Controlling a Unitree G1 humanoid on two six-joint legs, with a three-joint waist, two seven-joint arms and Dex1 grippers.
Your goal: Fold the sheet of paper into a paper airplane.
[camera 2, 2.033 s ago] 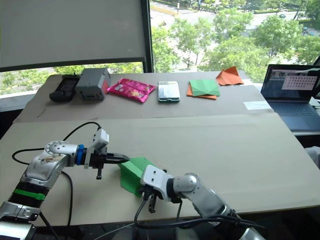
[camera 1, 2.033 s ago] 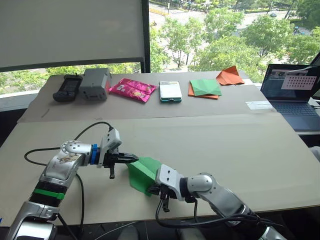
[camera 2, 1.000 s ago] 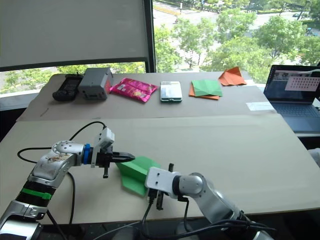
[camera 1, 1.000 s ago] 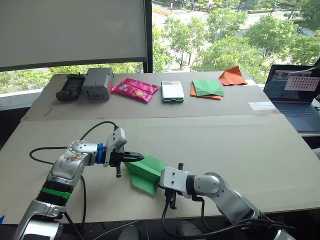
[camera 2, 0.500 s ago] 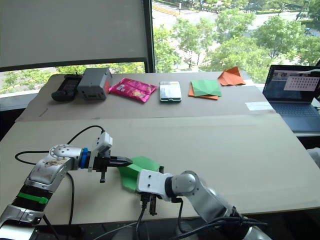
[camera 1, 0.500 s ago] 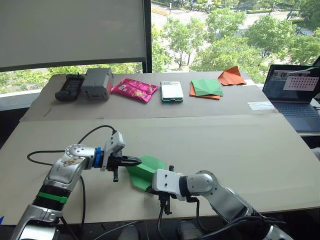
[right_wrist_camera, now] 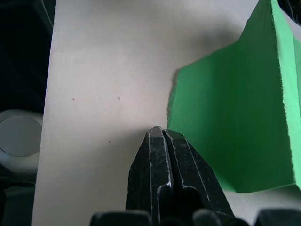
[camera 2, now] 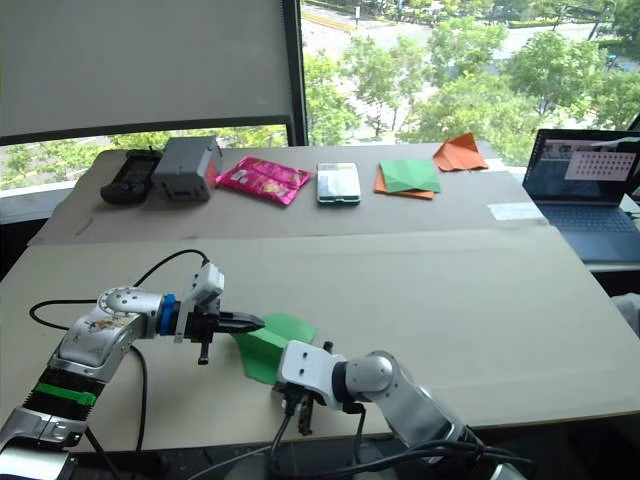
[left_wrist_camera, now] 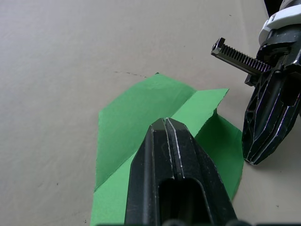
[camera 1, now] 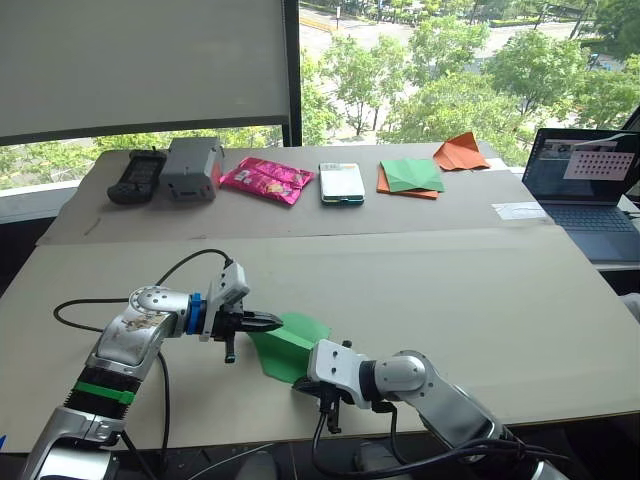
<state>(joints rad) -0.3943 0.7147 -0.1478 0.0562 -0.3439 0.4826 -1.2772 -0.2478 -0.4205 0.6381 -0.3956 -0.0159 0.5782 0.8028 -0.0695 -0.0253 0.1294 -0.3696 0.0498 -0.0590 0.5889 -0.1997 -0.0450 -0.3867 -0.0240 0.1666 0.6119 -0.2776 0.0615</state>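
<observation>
The folded sheet of paper lies on the beige surface between both grippers, the left gripper with jaws closed at its upper edge, the right gripper with jaws closed, empty, just beside its near edge.

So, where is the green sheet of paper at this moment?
In the left eye view, the sheet of paper lies near the table's front edge, between the left gripper and the right gripper.
</observation>
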